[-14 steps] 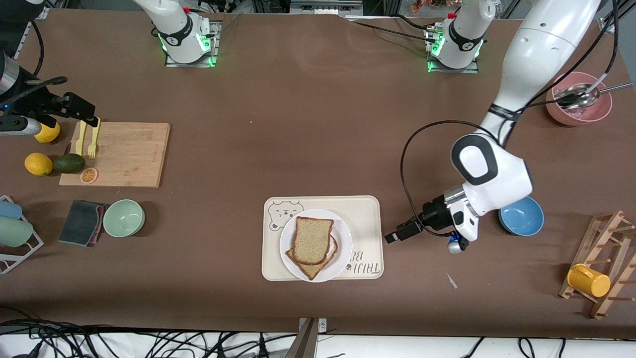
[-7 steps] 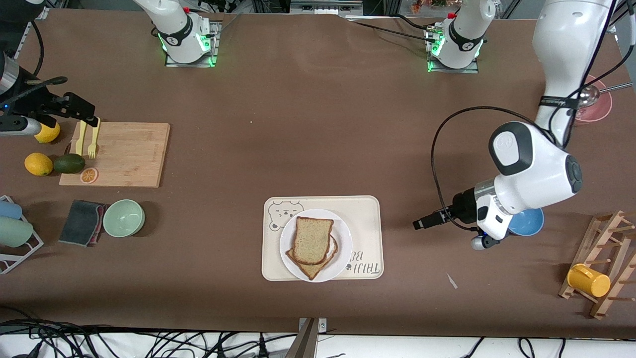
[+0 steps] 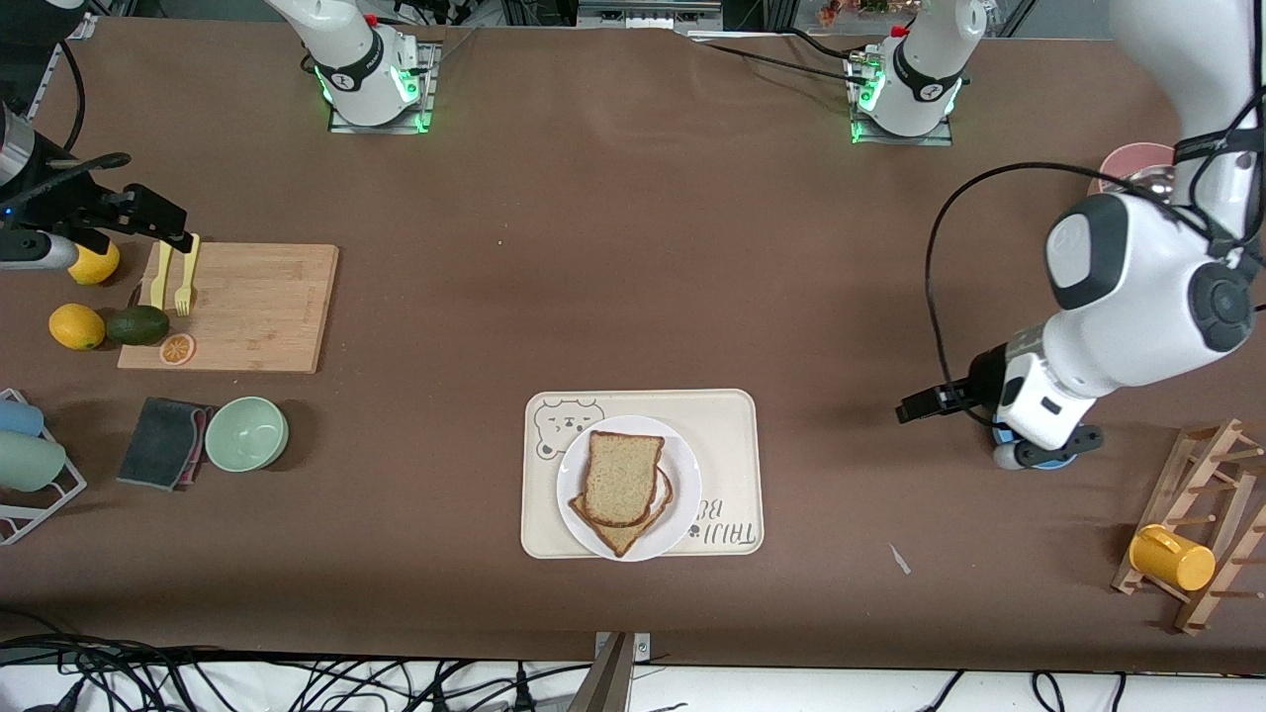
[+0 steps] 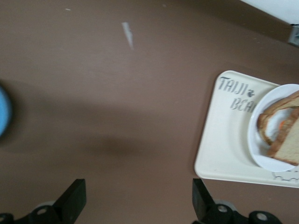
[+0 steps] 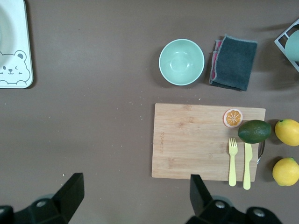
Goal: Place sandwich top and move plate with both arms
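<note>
Robotics lab staged as mock kitchen — two white arms bolted to brown counter (image 3: 633,247), green-lit bases (image 3: 376,94) at 12 o'clock. Loose black cables (image 3: 148,682) tangled below counter edge at 7 o'clock. Kitchen props spread about — wooden cutting board (image 3: 242,307) at 9 o'clock, yellow mug (image 3: 1172,559) on wooden rack (image 3: 1221,514) at 4 o'clock.

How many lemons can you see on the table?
2. One lemon lies beside the avocado, next to the cutting board at the right arm's end. The other lemon sits farther from the front camera, partly hidden under the right gripper.
</note>
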Controlling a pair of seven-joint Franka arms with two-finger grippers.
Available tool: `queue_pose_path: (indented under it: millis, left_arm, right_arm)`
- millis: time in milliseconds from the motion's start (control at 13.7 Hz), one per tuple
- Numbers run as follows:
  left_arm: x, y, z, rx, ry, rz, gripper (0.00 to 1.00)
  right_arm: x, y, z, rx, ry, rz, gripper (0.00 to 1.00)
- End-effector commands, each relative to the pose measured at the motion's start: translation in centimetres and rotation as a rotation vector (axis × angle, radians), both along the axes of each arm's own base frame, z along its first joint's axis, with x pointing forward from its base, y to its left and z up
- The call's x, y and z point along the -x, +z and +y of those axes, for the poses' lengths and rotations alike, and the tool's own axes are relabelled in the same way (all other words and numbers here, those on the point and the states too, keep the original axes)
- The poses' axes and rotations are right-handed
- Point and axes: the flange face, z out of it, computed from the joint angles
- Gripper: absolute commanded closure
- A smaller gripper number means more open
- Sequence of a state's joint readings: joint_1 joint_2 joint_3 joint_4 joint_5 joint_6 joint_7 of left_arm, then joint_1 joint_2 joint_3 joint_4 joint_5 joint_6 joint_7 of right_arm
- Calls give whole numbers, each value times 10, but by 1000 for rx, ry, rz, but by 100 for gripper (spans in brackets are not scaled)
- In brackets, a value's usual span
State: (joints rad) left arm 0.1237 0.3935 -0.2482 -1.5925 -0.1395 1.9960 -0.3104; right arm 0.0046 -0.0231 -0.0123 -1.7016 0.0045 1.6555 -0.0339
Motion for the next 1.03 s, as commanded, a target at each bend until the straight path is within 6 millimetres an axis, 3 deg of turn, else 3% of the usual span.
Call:
queue_pose_path:
  millis: [0, 366, 952]
  left_arm:
    - [16, 36, 25, -86, 7, 1, 0]
    - [29, 82, 69, -159, 16, 54, 0]
    - [44, 115, 82, -182, -37, 39, 0]
  right_arm:
    - [0, 6, -2, -6, -2, 3, 0]
    - [0, 6, -1, -6, -1, 3, 0]
    - [0, 5, -1, -6, -1, 4, 0]
